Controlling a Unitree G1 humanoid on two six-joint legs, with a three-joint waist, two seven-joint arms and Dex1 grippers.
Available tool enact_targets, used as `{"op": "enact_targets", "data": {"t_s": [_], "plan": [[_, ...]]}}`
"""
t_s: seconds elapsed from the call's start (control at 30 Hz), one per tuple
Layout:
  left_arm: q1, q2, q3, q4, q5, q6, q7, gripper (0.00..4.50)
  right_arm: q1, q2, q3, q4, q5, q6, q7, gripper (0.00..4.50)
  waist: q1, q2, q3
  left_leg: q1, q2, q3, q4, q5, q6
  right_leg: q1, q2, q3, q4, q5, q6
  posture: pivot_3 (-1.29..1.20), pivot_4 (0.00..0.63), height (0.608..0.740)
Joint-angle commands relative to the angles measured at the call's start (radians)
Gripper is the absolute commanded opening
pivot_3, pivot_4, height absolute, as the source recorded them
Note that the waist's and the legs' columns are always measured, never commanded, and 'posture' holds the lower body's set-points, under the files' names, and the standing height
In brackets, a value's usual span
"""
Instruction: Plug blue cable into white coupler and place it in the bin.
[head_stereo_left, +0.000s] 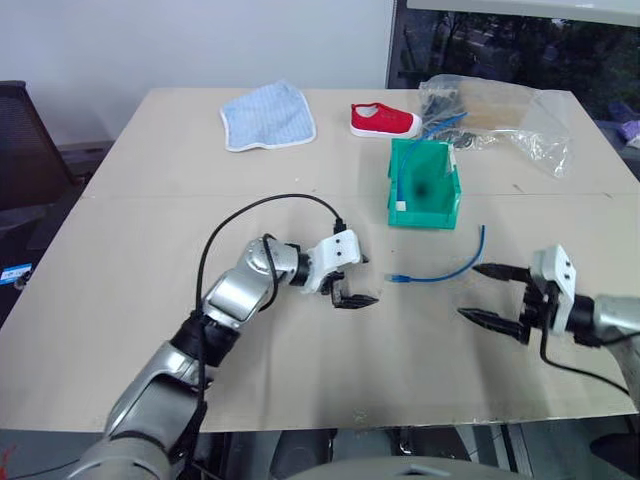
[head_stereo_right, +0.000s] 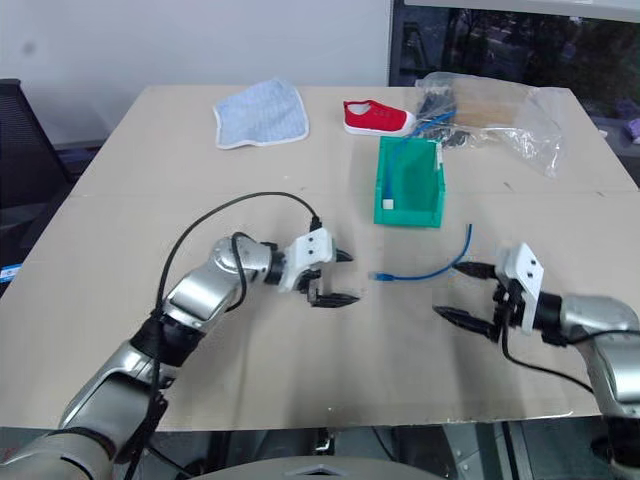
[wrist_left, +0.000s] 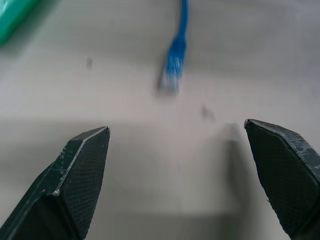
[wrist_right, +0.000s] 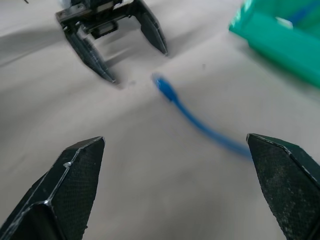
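Note:
The blue cable (head_stereo_left: 440, 270) lies curved on the table, its near plug (wrist_left: 170, 80) pointing toward my left gripper (head_stereo_left: 365, 282). That gripper is open, low over the table, a short way left of the plug. My right gripper (head_stereo_left: 468, 290) is open too, just right of the cable, with nothing between its fingers. The teal bin (head_stereo_left: 447, 200) stands behind the cable. Another blue cable (head_stereo_left: 420, 140) leans inside it. A tiny white piece (head_stereo_right: 388, 204) sits at the bin's front left corner; I cannot tell whether it is the white coupler.
At the back of the table lie a striped blue cloth (head_stereo_left: 268, 117), a red shoe (head_stereo_left: 383, 120) and a crinkled clear bag (head_stereo_left: 505, 115). A black chair (head_stereo_left: 20, 150) stands off the left side. The table's front edge runs close below both arms.

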Motion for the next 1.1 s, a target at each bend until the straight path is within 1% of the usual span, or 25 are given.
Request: {"op": "enact_targets", "data": {"t_s": [0.03, 0.27, 0.3, 0.33, 0.4, 0.43, 0.53, 0.57, 0.63, 0.67, 0.73, 0.8, 0.83, 0.93, 1.1], "plan": [[-0.049, -0.040, -0.020, 0.079, 0.030, -0.066, -0.049, 4.43, 0.070, 0.022, -0.063, -0.104, 0.032, -0.040, -0.052, 4.49, -0.004, 0.000, 0.000, 0.001, 0.000, 0.000, 0.000, 0.000, 0.000, 0.000, 0.000, 0.001, 0.000, 0.000, 0.000, 0.00, 0.150, 0.740], [-0.102, -0.094, -0.033, 0.203, 0.052, -0.136, -0.125, 4.43, 0.108, 0.047, -0.085, -0.140, 0.052, -0.084, -0.102, 4.49, -0.002, 0.000, 0.000, 0.001, 0.000, -0.001, 0.002, 0.000, 0.000, 0.001, 0.000, 0.004, 0.001, 0.000, 0.000, 0.00, 0.150, 0.740], [-0.104, -0.097, -0.032, 0.213, 0.055, -0.142, -0.132, 3.91, 0.113, 0.046, -0.085, -0.141, 0.052, -0.089, -0.105, 4.50, 0.000, 0.000, 0.000, 0.001, 0.000, -0.001, 0.002, 0.000, 0.000, 0.001, 0.000, 0.004, 0.001, 0.000, 0.000, 0.00, 0.150, 0.740], [-0.106, -0.100, -0.031, 0.221, 0.059, -0.148, -0.137, 3.59, 0.116, 0.045, -0.085, -0.140, 0.054, -0.094, -0.107, 4.50, 0.002, 0.000, 0.000, 0.001, 0.000, 0.000, 0.002, 0.000, 0.000, 0.001, 0.000, 0.005, 0.001, 0.000, 0.000, 0.00, 0.150, 0.740], [-0.107, -0.104, -0.031, 0.236, 0.067, -0.159, -0.144, 2.73, 0.121, 0.043, -0.086, -0.137, 0.055, -0.103, -0.112, 4.50, 0.003, 0.000, 0.000, 0.001, 0.000, -0.001, 0.002, 0.000, 0.000, 0.001, 0.000, 0.005, 0.001, 0.000, 0.000, 0.00, 0.150, 0.740], [-0.107, -0.106, -0.032, 0.240, 0.070, -0.163, -0.151, 2.16, 0.122, 0.042, -0.087, -0.136, 0.056, -0.106, -0.114, 4.50, 0.003, 0.000, 0.000, 0.001, 0.000, -0.001, 0.002, 0.000, 0.000, 0.001, 0.000, 0.004, 0.001, 0.000, 0.000, 0.00, 0.150, 0.740], [-0.103, -0.111, -0.034, 0.242, 0.073, -0.166, -0.164, 0.99, 0.131, 0.042, -0.086, -0.134, 0.055, -0.117, -0.119, 4.50, 0.003, 0.000, 0.000, 0.001, 0.000, -0.001, 0.002, 0.000, 0.000, 0.001, 0.000, 0.004, 0.001, 0.000, 0.000, 0.00, 0.150, 0.740], [-0.101, -0.113, -0.034, 0.240, 0.073, -0.165, -0.169, 0.47, 0.135, 0.043, -0.084, -0.135, 0.053, -0.119, -0.122, 4.50, 0.003, 0.000, 0.000, 0.001, 0.000, -0.001, 0.002, 0.000, 0.000, 0.001, 0.000, 0.004, 0.001, 0.000, 0.000, 0.00, 0.150, 0.740], [-0.100, -0.119, -0.027, 0.240, 0.068, -0.166, -0.168, 0.02, 0.152, 0.045, -0.072, -0.143, 0.046, -0.111, -0.139, 4.50, 0.004, 0.000, 0.000, 0.001, 0.000, -0.001, 0.002, 0.000, 0.000, 0.001, 0.000, 0.004, 0.001, 0.000, 0.000, 0.00, 0.150, 0.740], [-0.101, -0.123, -0.021, 0.242, 0.066, -0.167, -0.166, 0.02, 0.158, 0.045, -0.066, -0.147, 0.044, -0.104, -0.148, 4.50, 0.004, 0.000, 0.000, 0.001, 0.000, -0.001, 0.002, 0.000, 0.000, 0.001, 0.000, 0.004, 0.001, 0.000, 0.000, 0.00, 0.150, 0.740], [-0.100, -0.140, 0.003, 0.240, 0.047, -0.157, -0.158, 0.02, 0.180, 0.056, -0.057, -0.179, 0.105, -0.028, -0.181, 4.50, 0.004, 0.000, 0.000, 0.001, 0.000, -0.001, 0.002, 0.000, 0.000, 0.001, 0.000, 0.004, 0.001, 0.000, 0.000, 0.00, 0.150, 0.740], [-0.098, -0.167, 0.041, 0.221, 0.003, -0.108, -0.152, 0.02, 0.208, 0.075, -0.056, -0.224, 0.229, 0.081, -0.214, 4.50, 0.004, 0.000, 0.000, 0.001, 0.000, -0.002, 0.002, 0.000, 0.000, 0.001, 0.000, 0.004, 0.001, 0.000, 0.000, 0.00, 0.150, 0.740], [-0.095, -0.188, 0.072, 0.193, -0.047, -0.049, -0.151, 0.02, 0.223, 0.090, -0.054, -0.240, 0.289, 0.124, -0.230, 4.50, 0.004, 0.000, 0.000, 0.001, 0.000, -0.002, 0.002, 0.000, 0.000, 0.001, 0.000, 0.004, 0.001, 0.000, 0.000, 0.00, 0.150, 0.740], [-0.089, -0.231, 0.159, 0.091, -0.207, 0.163, -0.159, 0.02, 0.237, 0.117, -0.028, -0.263, 0.400, 0.216, -0.262, 4.50, 0.002, -0.001, 0.000, 0.000, 0.001, -0.004, 0.002, 0.000, 0.000, 0.001, 0.000, 0.003, 0.001, 0.000, 0.000, 0.00, 0.150, 0.740], [-0.073, -0.217, 0.213, -0.037, -0.377, 0.401, -0.190, 0.02, 0.120, 0.218, -0.011, -0.256, 0.607, 0.300, -0.403, 4.50, -0.014, 0.000, 0.000, 0.002, 0.001, -0.004, 0.002, 0.000, 0.000, 0.001, 0.000, 0.004, 0.004, 0.000, 0.000, 0.00, 0.150, 0.740]]}}
